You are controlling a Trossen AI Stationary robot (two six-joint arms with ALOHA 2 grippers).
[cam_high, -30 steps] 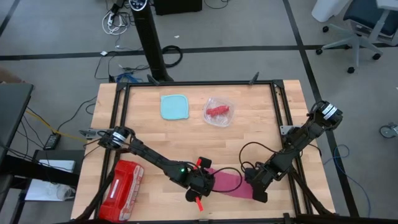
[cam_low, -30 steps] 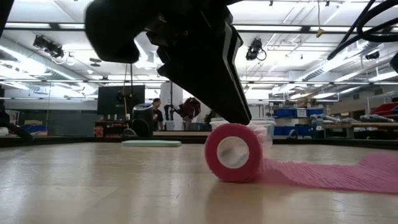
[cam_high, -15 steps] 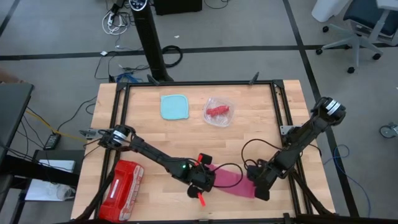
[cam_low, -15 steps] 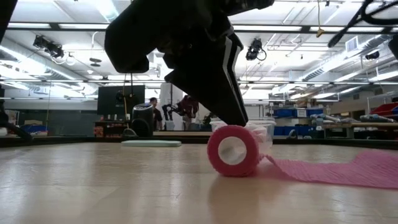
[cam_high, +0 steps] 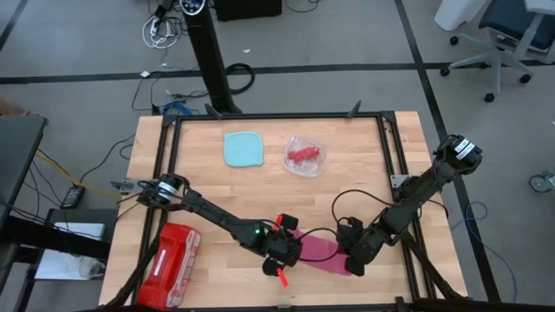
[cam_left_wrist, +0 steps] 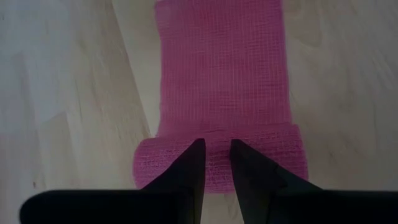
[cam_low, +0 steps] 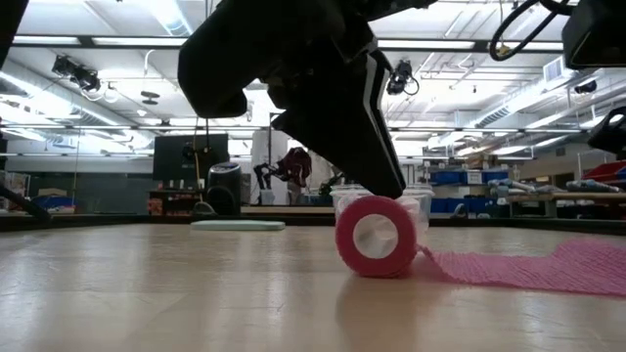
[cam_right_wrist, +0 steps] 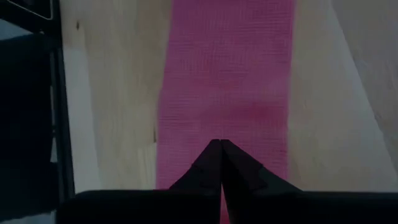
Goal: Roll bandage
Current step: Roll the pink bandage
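Bandage (cam_left_wrist: 224, 112) is half rolled; left fingers (cam_left_wrist: 214, 163), narrowly parted, press the roll (cam_low: 377, 236) while shut right fingers (cam_right_wrist: 220, 163) hover over the tail. You roll on rightward next.

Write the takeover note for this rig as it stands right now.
Left hand: fingers slightly apart, resting on top of the rolled end of the dusky pink fabric bandage, near the table's front edge.
Right hand: shut, tips just above the bandage's flat tail.
Done: one end wound into a short roll.
Left: roll up the flat stretch between the two hands.
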